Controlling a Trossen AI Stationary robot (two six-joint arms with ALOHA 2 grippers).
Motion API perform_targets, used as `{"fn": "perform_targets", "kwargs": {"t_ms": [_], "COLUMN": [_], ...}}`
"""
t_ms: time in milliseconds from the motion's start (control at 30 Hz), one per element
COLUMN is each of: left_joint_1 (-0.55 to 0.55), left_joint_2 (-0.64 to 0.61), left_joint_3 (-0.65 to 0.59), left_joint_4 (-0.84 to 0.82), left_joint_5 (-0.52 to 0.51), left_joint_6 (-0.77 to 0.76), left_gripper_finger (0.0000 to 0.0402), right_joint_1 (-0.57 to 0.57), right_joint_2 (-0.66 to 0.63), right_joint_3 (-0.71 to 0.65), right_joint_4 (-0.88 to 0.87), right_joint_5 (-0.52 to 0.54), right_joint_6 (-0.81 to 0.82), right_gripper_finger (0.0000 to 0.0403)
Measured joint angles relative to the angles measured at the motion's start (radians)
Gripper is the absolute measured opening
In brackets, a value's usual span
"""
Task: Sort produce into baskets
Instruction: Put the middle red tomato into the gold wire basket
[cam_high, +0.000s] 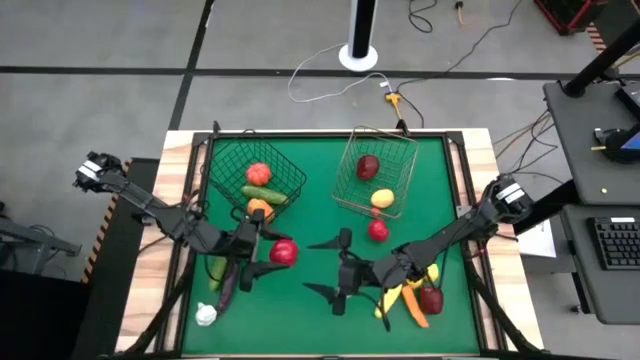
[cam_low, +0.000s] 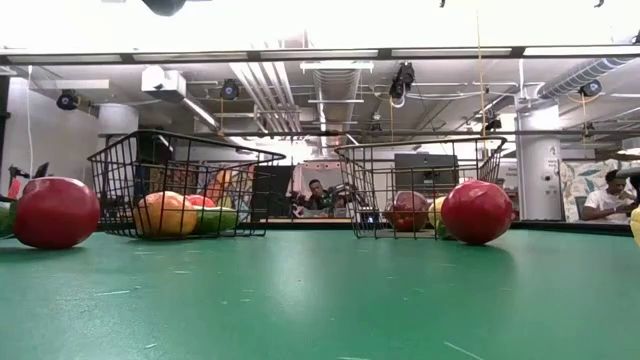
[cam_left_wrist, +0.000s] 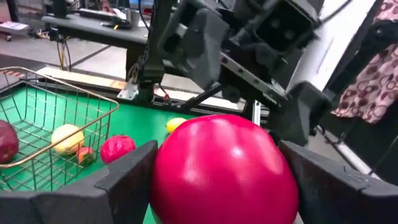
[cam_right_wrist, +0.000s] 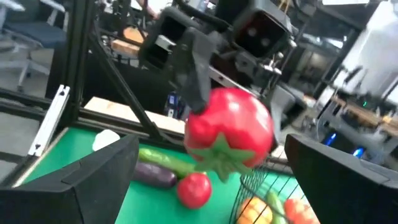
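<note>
Your left gripper (cam_high: 272, 250) is clamped on a glossy round red toy tomato (cam_high: 284, 252), held at about nine o'clock from table centre, just below the dark wire basket (cam_high: 290, 170). That basket, at ten o'clock, holds a red-orange round fruit (cam_high: 259, 173), a green cucumber (cam_high: 264, 194) and an orange piece (cam_high: 260, 208). At one o'clock, the pale silvery wire basket (cam_high: 400, 152) holds a dark red fruit (cam_high: 368, 166) and a yellow lemon-like piece (cam_high: 382, 198); a third item may hide behind them. Your right gripper (cam_high: 322, 267) stands wide open near six o'clock, gripping nothing.
</note>
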Motion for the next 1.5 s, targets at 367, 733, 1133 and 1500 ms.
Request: {"fn": "perform_targets", "kwargs": {"t_ms": [367,733,1133,1500], "left_joint_1": [0.0,0.0,0.001,0.001], "left_joint_2": [0.007,0.034,0.04,0.026], "left_joint_3": [0.0,0.001,0.001,0.001], "left_joint_4": [0.04,0.077,0.099,0.066], "left_joint_5": [-0.001,0.006,0.025,0.049], "left_joint_6": [-0.067,-0.066,-0.04,0.021], "left_gripper_finger": [0.0301,0.0301,0.0301,0.0323], "right_joint_1": [0.002,-0.019,-0.029,-0.029], "right_joint_2": [0.155,0.22,0.217,0.202], "right_joint_3": [0.178,0.266,0.258,0.257], "right_joint_4": [-0.009,-0.008,-0.013,-0.057], "right_joint_5": [0.14,0.183,0.179,0.173], "right_joint_6": [-0.197,-0.273,-0.273,-0.21], "right_gripper_finger": [0.0396,0.0392,0.031,0.0315]}}
